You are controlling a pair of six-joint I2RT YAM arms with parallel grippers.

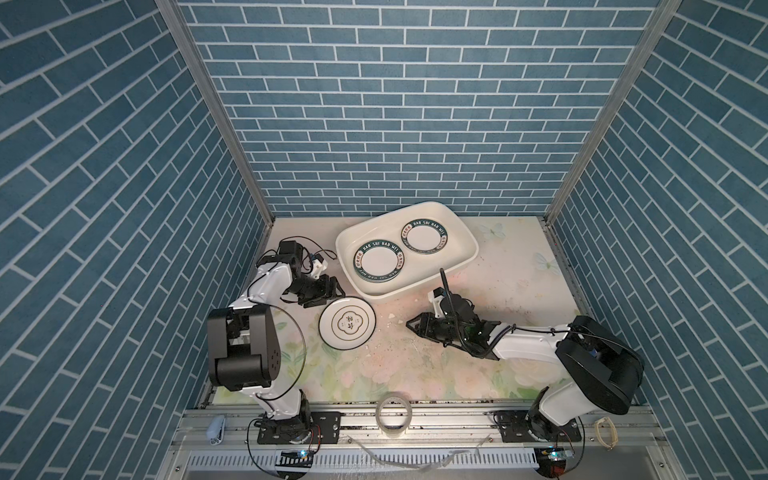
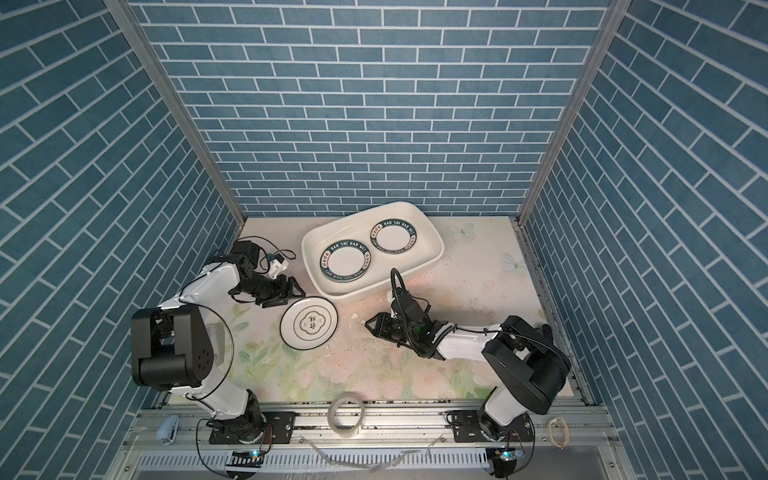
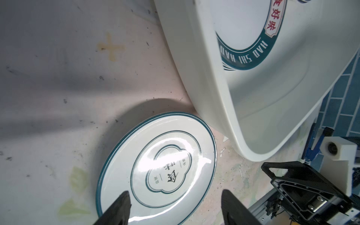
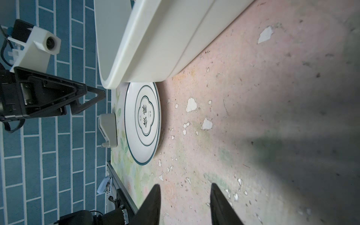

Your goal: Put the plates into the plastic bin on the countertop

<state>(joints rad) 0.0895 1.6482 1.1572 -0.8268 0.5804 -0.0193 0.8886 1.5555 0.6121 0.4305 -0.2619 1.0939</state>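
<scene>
Here, left arm [image 1: 266,286] low, tool [image 1: 336,293] agape near the plate [image 1: 348,324].

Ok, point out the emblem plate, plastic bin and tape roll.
emblem plate [image 1: 348,324], in a top view, centre emblem.
plastic bin [image 1: 415,282], in a top view, front wall.
tape roll [image 1: 392,432], in a top view, near band.

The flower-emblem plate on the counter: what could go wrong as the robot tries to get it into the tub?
1. The emblem plate lies flat beside the plastic bin; the open left gripper might lose its thin rim.
2. Two lettered plates already take up most of the bin's floor, so this one may land tilted or clatter on them.
</scene>
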